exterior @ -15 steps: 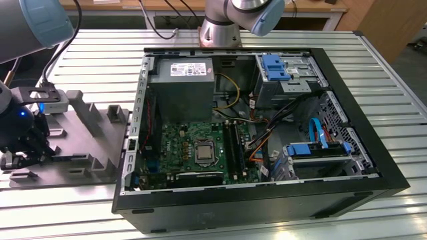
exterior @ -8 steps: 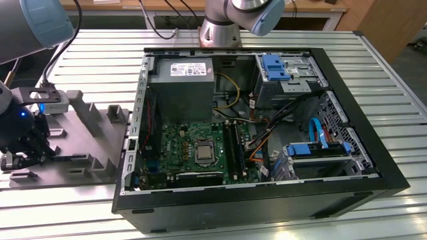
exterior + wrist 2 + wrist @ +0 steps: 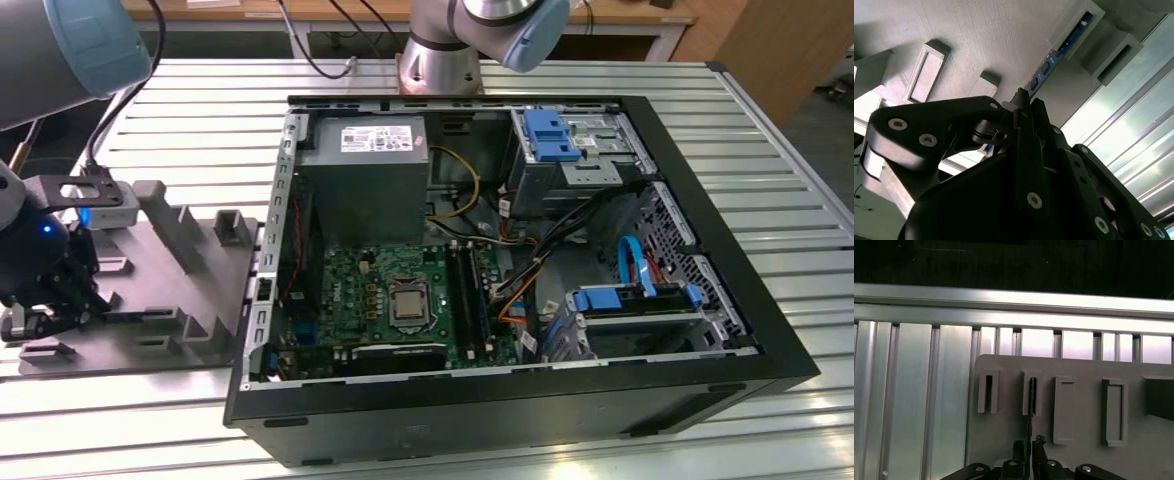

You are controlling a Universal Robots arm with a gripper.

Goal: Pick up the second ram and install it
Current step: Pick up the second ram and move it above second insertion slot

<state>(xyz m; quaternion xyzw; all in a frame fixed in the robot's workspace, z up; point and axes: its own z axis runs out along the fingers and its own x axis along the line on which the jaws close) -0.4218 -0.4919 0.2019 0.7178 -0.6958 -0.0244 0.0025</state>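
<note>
The second ram (image 3: 1054, 57) is a thin dark-blue stick standing on edge in the slotted posts of a grey holder plate (image 3: 979, 40). In the first wrist view the second ram (image 3: 1031, 400) appears as a narrow dark line running from one post toward the fingers. My gripper (image 3: 1024, 102) has its black fingers pressed against both faces of the stick near its middle. The gripper (image 3: 1029, 444) sits low over the plate (image 3: 1084, 370). In the exterior view the gripper (image 3: 47, 300) hangs over the holder plate (image 3: 174, 290) at that view's left.
An open black computer case (image 3: 521, 400) lies on the slatted aluminium table (image 3: 134, 420) beside the plate. Inside are a grey power supply (image 3: 360, 180), the green motherboard with black memory slots (image 3: 465, 290), loose cables and blue drive brackets (image 3: 547, 135). Raised grey posts (image 3: 227, 235) stand on the plate.
</note>
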